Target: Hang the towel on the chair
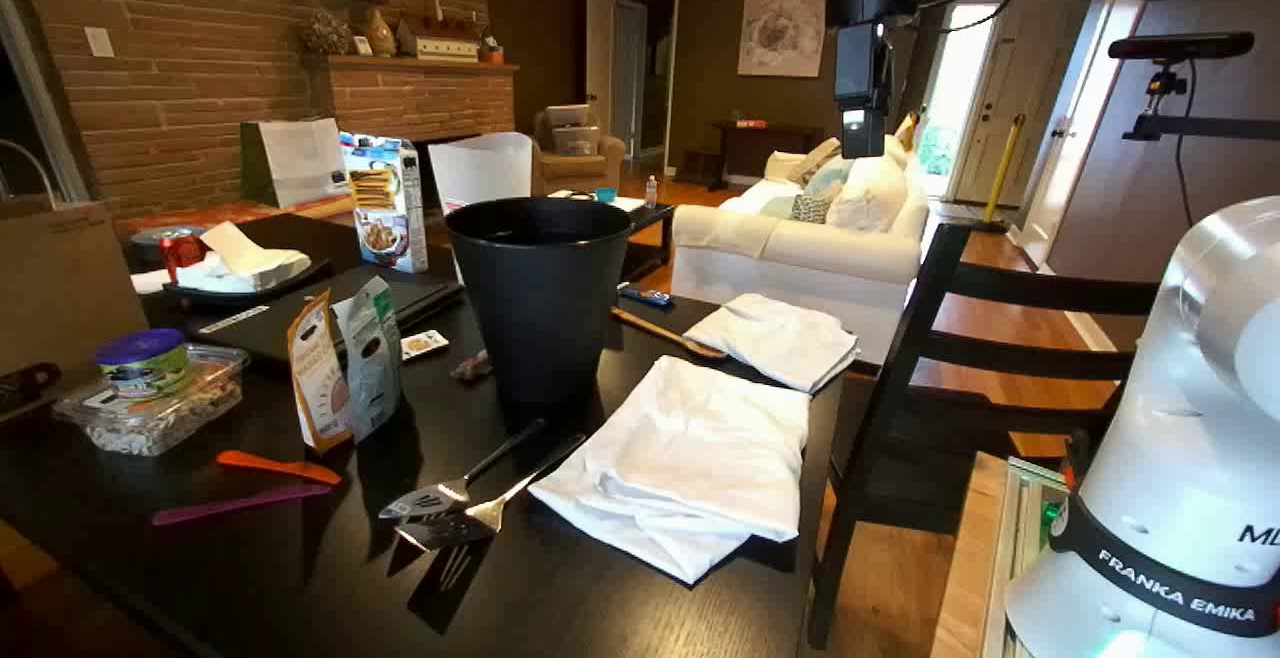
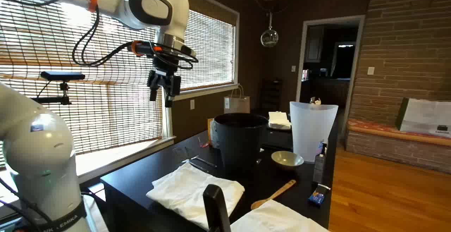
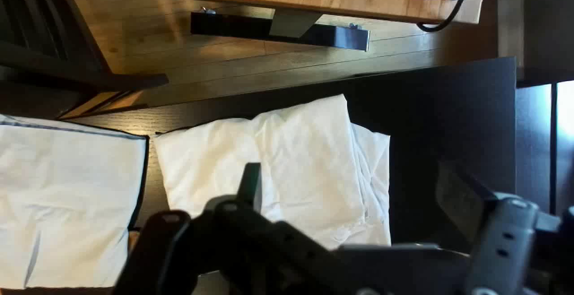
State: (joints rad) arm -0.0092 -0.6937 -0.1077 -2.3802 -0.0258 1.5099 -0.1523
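Note:
The towel [image 1: 700, 458], a rumpled, loosely folded white cloth, lies on the dark table near its edge. It also shows in an exterior view [image 2: 197, 193] and in the wrist view [image 3: 305, 165]. The chair [image 1: 1040, 353], dark with horizontal slats, stands at the table's edge beside it; only a post of the chair [image 2: 215, 207] shows in an exterior view, and part of the chair [image 3: 49, 62] in the wrist view. My gripper [image 2: 161, 101] is open, empty and high above the table, pointing down; in the wrist view its fingers [image 3: 354, 174] are wide apart over the towel.
A second folded white cloth [image 1: 775, 338] lies next to the towel. A tall black bin [image 1: 540, 308] stands behind it, with metal utensils [image 1: 470, 503] and a wooden spoon [image 1: 665, 331] nearby. A white bin [image 2: 312, 129], bowl [image 2: 287, 159] and food packages [image 1: 340, 368] stand farther along the table.

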